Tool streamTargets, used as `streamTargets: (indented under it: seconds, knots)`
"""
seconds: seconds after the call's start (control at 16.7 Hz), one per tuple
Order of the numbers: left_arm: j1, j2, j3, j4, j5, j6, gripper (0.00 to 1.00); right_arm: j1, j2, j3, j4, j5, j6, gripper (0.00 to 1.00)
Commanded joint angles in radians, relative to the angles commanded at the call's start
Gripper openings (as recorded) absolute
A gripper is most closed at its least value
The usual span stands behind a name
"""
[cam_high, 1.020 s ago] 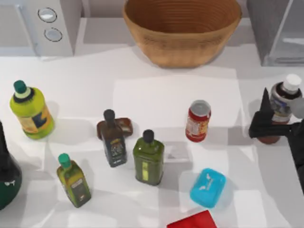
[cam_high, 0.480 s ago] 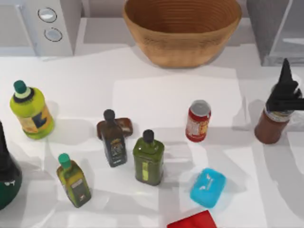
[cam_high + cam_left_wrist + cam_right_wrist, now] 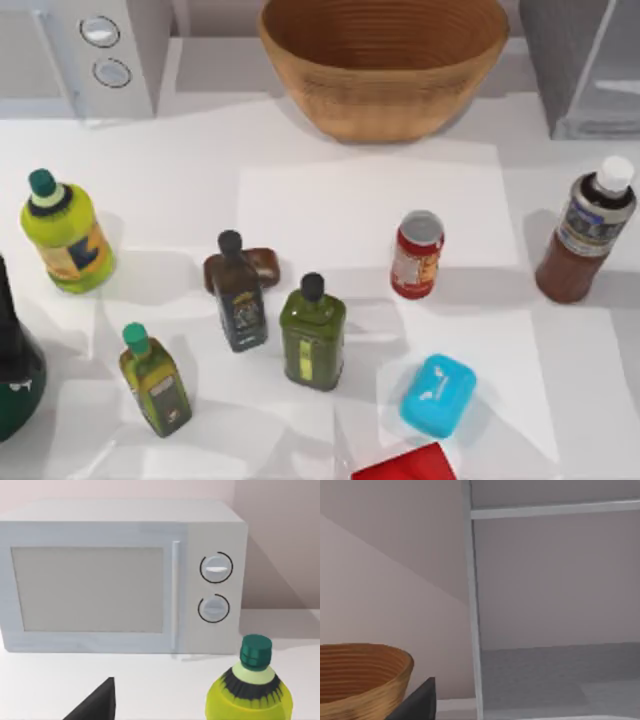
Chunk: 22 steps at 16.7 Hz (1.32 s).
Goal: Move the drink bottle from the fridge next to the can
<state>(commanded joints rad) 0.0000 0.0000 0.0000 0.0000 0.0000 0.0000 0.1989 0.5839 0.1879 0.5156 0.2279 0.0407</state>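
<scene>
Top view: the drink bottle (image 3: 588, 236) is standing upright on the table (image 3: 300, 190) near its right edge, out of the fridge (image 3: 582, 62), which is occupying the far right corner. The can (image 3: 417, 254) is standing to the bottle's left, apart from it with bare table between. Nothing is touching the bottle.

I am seeing a wicker basket (image 3: 384, 62) at the far middle and a white microwave (image 3: 95, 52) with two knobs in the far left corner. A yellow-green bottle (image 3: 64, 233) is sitting at the left, and three olive-green bottles are clustered left of centre: one (image 3: 238, 293), a second (image 3: 313, 333) and a third (image 3: 155, 380). A blue box (image 3: 437, 395) is lying in front of the can.

Left wrist view: I am looking at the microwave (image 3: 120, 575) and the yellow-green bottle (image 3: 251, 687); one dark fingertip (image 3: 97, 704) is showing.

Right wrist view: I am facing the fridge (image 3: 555, 605) interior, with the basket (image 3: 362, 677) beside it. For both claws, I cannot tell whether they are open or closed.
</scene>
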Motion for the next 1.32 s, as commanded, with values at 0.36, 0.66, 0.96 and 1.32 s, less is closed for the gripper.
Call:
streamTargets:
  seconds: [0.36, 0.66, 0.96, 1.32]
  knots:
    - [0.0, 0.0, 0.0, 0.0, 0.0, 0.0, 1.0, -0.149, -0.466, -0.132, -0.409, -0.172, -0.026, 1.0]
    - [0.0, 0.0, 0.0, 0.0, 0.0, 0.0, 1.0, -0.199, -0.584, -0.188, -0.516, -0.228, -0.041, 1.0]
    - [0.0, 0.0, 0.0, 0.0, 0.0, 0.0, 1.0, -0.196, -0.581, -0.184, -0.515, -0.226, -0.04, 1.0]
    - [0.0, 0.0, 0.0, 0.0, 0.0, 0.0, 1.0, -0.2, -0.731, -0.059, -0.739, -0.224, -0.042, 1.0]
